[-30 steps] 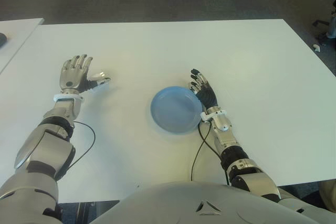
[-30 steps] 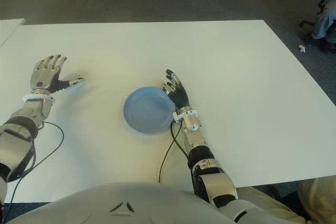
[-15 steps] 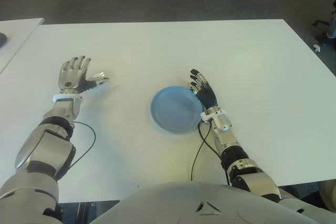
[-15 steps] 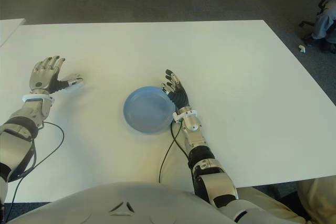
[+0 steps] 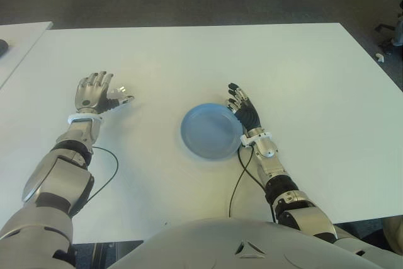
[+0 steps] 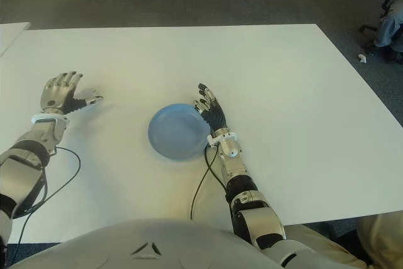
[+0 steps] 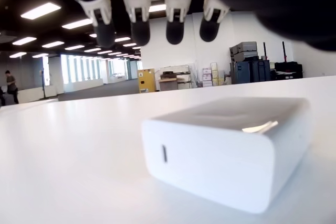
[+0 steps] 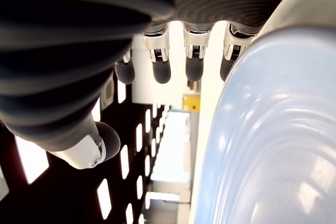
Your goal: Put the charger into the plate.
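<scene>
The white block charger (image 7: 226,150) lies flat on the white table (image 5: 189,55) at the left. My left hand (image 5: 99,89) hovers over it with the fingers (image 7: 136,14) spread and not touching it, and in the eye views it shows in the gap between the thumb and the forefinger. The blue plate (image 5: 211,131) sits near the table's middle with nothing in it. My right hand (image 5: 242,106) shows beside the plate's right rim (image 8: 262,145) with the fingers (image 8: 157,61) stretched out, holding nothing.
A black cable (image 5: 108,171) loops on the table from my left arm, and another cable (image 5: 238,184) trails from my right wrist toward the front edge. A second white table (image 5: 19,36) stands at the far left. Dark floor lies beyond the far edge.
My left hand has come down slightly, over the charger. The right hand and the plate have not moved.
</scene>
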Motion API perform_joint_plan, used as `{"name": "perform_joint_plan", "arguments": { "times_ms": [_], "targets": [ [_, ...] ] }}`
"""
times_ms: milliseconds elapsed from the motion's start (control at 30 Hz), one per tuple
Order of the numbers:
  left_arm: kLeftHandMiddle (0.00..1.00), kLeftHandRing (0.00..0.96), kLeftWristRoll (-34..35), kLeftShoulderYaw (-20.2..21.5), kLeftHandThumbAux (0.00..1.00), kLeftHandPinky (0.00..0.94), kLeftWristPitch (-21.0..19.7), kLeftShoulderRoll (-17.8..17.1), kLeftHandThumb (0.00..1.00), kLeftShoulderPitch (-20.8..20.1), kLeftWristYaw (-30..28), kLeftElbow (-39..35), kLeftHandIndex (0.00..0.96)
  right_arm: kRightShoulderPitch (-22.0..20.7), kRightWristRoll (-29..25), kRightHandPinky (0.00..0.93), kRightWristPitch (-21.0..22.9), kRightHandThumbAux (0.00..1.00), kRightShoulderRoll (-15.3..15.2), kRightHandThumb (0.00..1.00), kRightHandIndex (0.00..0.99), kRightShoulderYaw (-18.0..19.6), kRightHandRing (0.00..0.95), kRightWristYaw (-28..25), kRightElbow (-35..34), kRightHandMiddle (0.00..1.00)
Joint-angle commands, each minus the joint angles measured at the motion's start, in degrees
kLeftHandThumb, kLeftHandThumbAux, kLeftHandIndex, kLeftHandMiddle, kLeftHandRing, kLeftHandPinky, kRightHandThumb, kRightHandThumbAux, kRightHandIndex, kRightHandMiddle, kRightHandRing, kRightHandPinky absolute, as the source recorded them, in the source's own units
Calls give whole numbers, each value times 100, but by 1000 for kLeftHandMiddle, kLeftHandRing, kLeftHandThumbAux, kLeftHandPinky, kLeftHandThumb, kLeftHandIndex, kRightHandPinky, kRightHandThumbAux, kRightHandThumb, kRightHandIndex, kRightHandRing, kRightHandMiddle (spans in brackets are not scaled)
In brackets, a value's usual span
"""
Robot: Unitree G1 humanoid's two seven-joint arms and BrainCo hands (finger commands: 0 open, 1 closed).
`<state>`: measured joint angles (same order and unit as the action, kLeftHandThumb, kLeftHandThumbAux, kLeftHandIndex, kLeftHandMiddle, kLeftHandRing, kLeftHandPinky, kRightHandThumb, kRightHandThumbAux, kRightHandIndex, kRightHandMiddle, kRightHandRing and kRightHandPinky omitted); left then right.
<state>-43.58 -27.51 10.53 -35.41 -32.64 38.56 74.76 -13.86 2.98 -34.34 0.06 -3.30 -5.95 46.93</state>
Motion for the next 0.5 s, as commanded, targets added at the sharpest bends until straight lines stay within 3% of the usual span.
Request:
{"name": "perform_joint_plan", "arguments": {
  "times_ms": [33,500],
  "targets": [
    [0,0,140,31,148,0,-28,251,270,19,-398,132,0,1343,51,86,803,621,-120,132,16,29,45,-32,1292,42],
    [0,0,128,-71,150,0,36,362,265,148,-750,110,0,1352,88,91,791,641,-118,116,15,3,47,18,1269,42]
  ]
}}
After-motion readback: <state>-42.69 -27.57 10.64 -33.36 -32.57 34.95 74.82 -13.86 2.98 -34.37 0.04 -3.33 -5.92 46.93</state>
